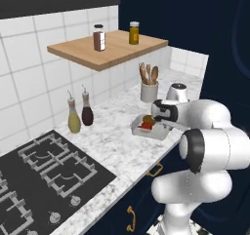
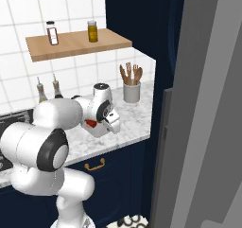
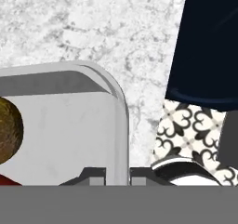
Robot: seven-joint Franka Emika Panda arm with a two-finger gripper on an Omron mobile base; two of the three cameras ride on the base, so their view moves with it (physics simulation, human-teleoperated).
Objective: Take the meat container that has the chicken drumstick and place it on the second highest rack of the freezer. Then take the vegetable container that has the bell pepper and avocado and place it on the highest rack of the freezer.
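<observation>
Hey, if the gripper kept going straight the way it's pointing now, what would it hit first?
The gripper is shut on the rim of the vegetable container, pointing down. Straight on, it would probably meet the marble counter beneath the tray.
</observation>
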